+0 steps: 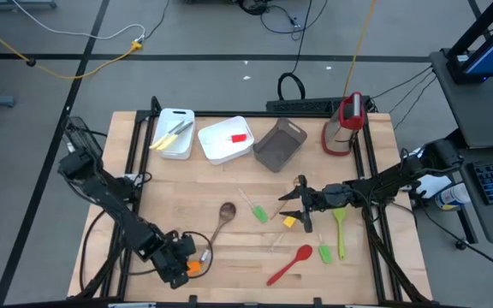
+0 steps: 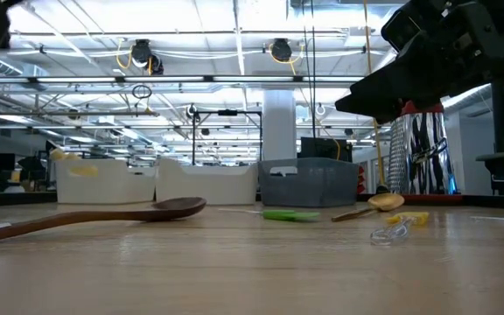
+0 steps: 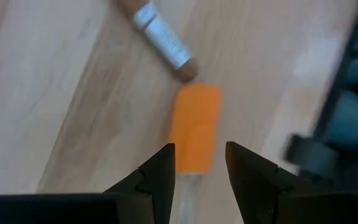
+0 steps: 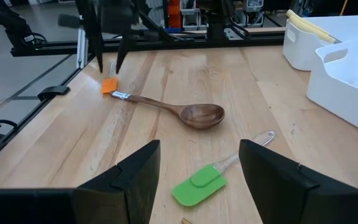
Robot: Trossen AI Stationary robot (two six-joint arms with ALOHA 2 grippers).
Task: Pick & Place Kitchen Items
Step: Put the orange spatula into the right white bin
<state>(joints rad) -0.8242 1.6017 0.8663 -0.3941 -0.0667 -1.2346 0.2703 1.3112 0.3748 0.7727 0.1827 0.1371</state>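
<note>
My left gripper (image 1: 187, 267) stands open at the table's near left, pointing steeply down over a small orange spatula (image 3: 194, 127) that lies flat on the wood. Its fingertips (image 4: 107, 59) hang just above the spatula, on either side of its near end. The labelled end of a brown wooden spoon's handle (image 3: 163, 34) lies just beyond the spatula. My right gripper (image 1: 302, 205) hovers open and level over the middle right of the table, with a green spatula (image 4: 197, 185) beyond its fingertips. A yellow spatula (image 1: 289, 222), a red spoon (image 1: 291, 263) and a green spoon (image 1: 341, 229) lie near it.
Along the far edge stand a white bin (image 1: 175, 133) holding pale knives, a second white bin (image 1: 226, 139) with a red item in it, a tilted grey bin (image 1: 281, 144) and a red-and-silver appliance (image 1: 342, 124). Another green spatula (image 1: 324, 253) lies near the front right.
</note>
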